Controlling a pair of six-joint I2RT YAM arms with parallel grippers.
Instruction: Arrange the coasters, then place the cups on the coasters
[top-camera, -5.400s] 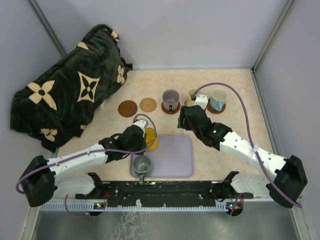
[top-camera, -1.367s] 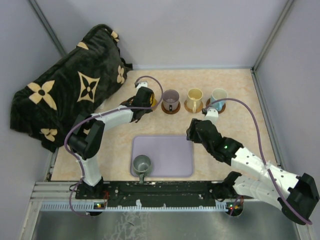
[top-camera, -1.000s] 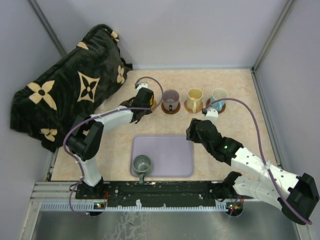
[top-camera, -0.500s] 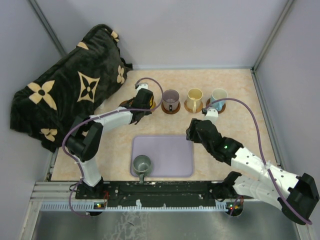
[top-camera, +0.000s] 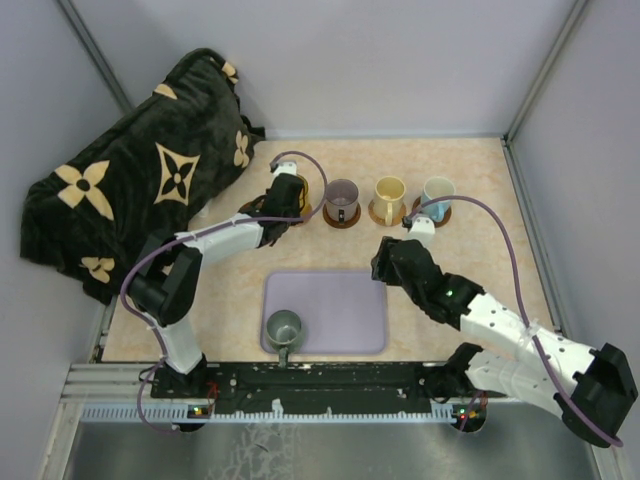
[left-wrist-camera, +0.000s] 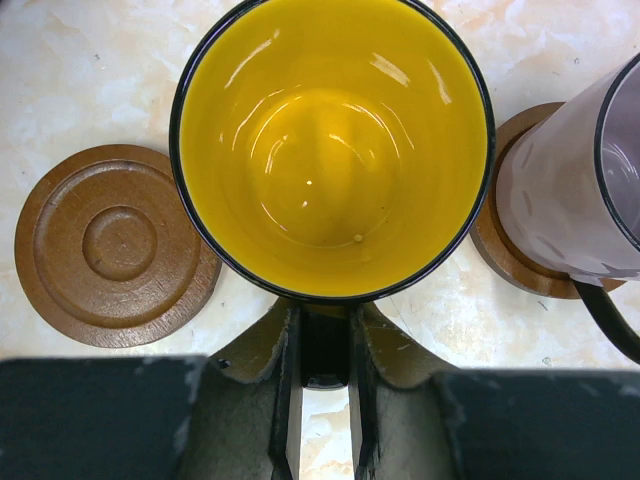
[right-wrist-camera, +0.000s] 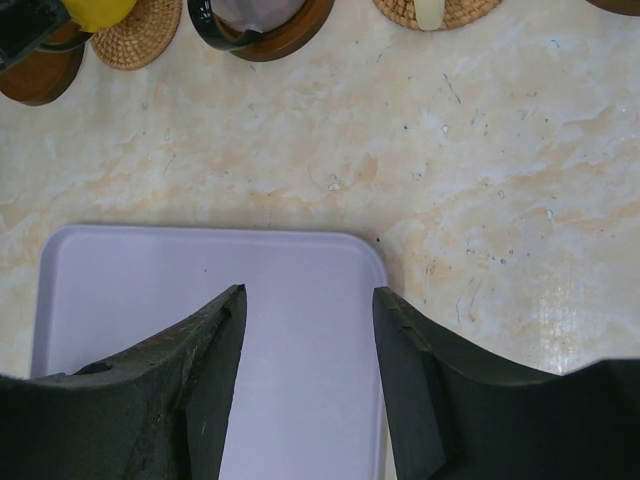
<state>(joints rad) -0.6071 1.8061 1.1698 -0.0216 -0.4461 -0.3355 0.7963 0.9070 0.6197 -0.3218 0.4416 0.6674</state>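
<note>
My left gripper (left-wrist-camera: 325, 345) is shut on the handle of the yellow-orange cup (left-wrist-camera: 332, 140), held upright in the coaster row. A bare dark brown coaster (left-wrist-camera: 110, 245) lies to the cup's left. From the right wrist, a tan coaster (right-wrist-camera: 135, 40) shows just beside the cup; whether the cup rests on it I cannot tell. The mauve cup (top-camera: 341, 200), cream cup (top-camera: 388, 195) and blue-and-white cup (top-camera: 437, 195) each stand on a coaster. The grey-green cup (top-camera: 283, 327) stands on the lavender tray (top-camera: 340, 310). My right gripper (right-wrist-camera: 308, 295) hangs open and empty over the tray's far right corner.
A dark blanket with tan flower shapes (top-camera: 140, 180) is heaped at the back left. Grey walls close the table at the back and on both sides. The mauve cup (left-wrist-camera: 590, 190) stands close to the right of the yellow one.
Since the earliest frame my left arm has carried the yellow-orange cup from the tray to the coaster row, and my right arm has drawn back from the cream cup. Over the last second, the left gripper edged slightly farther.
</note>
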